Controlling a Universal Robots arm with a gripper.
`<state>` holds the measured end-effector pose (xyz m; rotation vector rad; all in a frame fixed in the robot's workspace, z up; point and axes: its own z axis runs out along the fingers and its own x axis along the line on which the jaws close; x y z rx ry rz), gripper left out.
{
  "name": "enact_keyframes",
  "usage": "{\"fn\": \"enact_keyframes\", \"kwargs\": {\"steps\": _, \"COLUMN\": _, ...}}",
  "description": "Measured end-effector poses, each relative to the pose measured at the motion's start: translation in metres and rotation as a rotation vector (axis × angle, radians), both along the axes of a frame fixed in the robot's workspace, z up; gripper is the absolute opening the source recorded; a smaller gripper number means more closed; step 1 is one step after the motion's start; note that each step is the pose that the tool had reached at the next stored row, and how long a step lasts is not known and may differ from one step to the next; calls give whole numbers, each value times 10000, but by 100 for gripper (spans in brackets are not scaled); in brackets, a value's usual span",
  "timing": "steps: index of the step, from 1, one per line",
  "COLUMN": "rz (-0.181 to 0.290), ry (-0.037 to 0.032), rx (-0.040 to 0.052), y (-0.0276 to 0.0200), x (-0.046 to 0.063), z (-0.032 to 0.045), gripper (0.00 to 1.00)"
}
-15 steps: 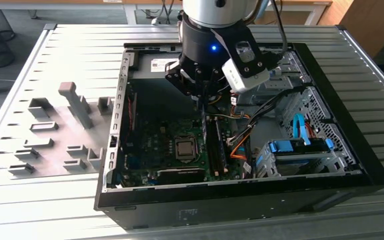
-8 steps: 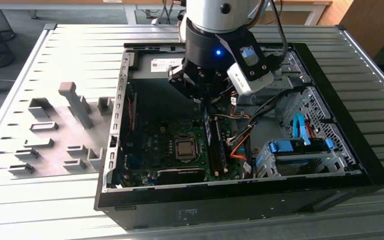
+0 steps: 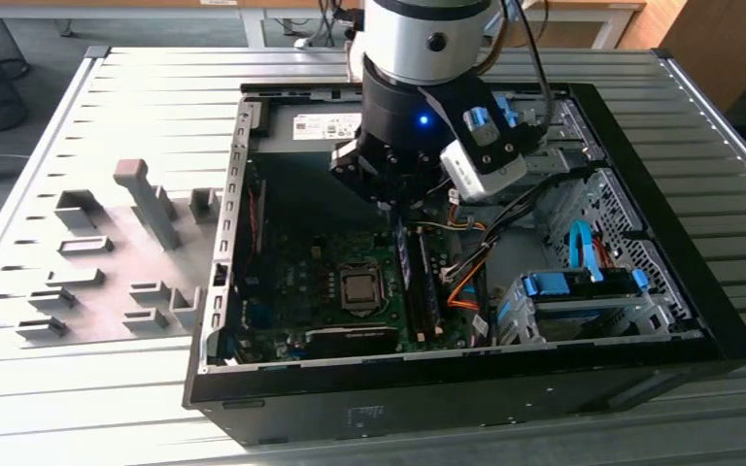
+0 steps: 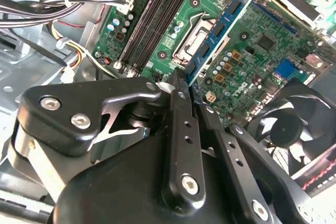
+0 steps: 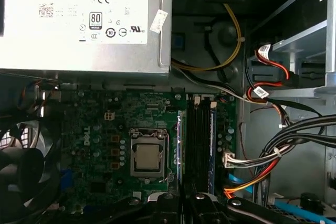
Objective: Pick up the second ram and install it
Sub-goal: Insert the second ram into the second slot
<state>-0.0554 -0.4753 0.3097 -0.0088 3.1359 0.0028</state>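
My gripper [image 4: 190,95] is clenched on the second ram [image 4: 218,32], holding it edge-on inside the open computer case [image 3: 684,320]. Its long axis runs parallel to the 2 black slots [image 4: 157,19] on the motherboard [image 4: 262,61], just beside them, not yet seated

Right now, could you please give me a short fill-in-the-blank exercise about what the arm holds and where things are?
1. The gripper is ___ on the second ram.
2. The ram is held over the green ___ inside the open computer case.
3. The grey holder blocks stand on the table, on the exterior view's ___ of the case.
Missing words: shut; motherboard; left.
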Motion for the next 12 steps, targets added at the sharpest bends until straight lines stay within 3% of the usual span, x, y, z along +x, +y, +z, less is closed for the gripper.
{"fn": "enact_keyframes", "kwargs": {"steps": 3, "rz": 0, "ry": -2, "rx": -1, "y": -1, "x": 0, "z": -48, "gripper": 14}}
{"fn": "enact_keyframes", "kwargs": {"steps": 12, "rz": 0, "ry": -3, "rx": -5, "y": -1, "x": 0, "z": -52, "gripper": 14}}
